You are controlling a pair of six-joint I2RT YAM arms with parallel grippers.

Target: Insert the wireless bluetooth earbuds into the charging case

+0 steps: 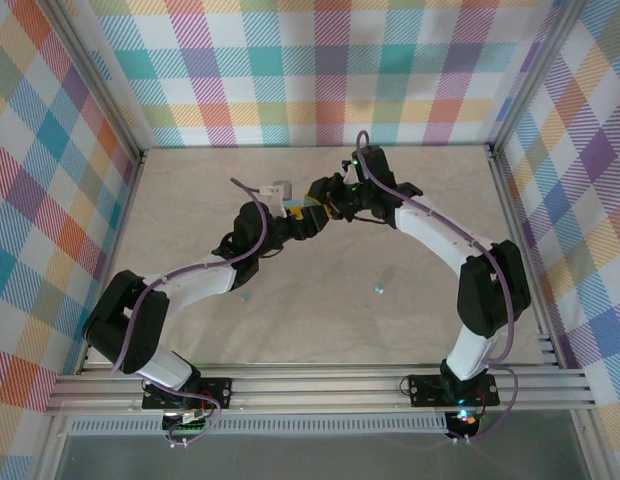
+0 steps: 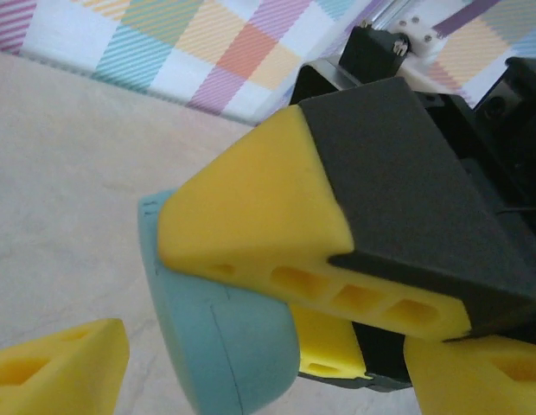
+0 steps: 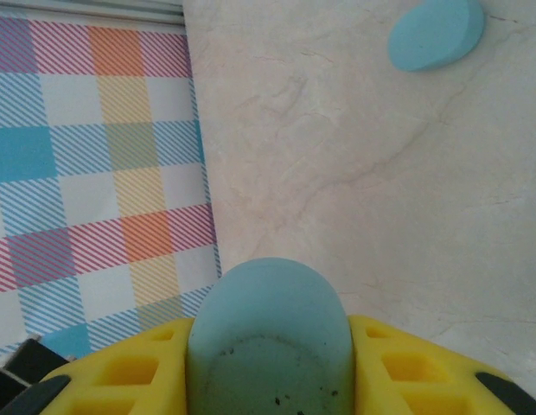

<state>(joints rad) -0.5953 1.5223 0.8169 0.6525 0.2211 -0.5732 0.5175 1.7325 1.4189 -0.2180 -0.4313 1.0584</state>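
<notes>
A rounded teal charging case is held up off the table between the yellow fingers of my right gripper, which is shut on it. In the left wrist view the same case sits under the right gripper's yellow finger. My left gripper is open, its fingertips wide on either side of the case and not touching it. From above, both grippers meet at the back middle, left and right. Two tiny teal earbuds lie apart on the table nearer the front.
One of the teal earbuds lies flat on the marbled table. Plaid walls close in the back and sides, and an aluminium rail runs along the near edge.
</notes>
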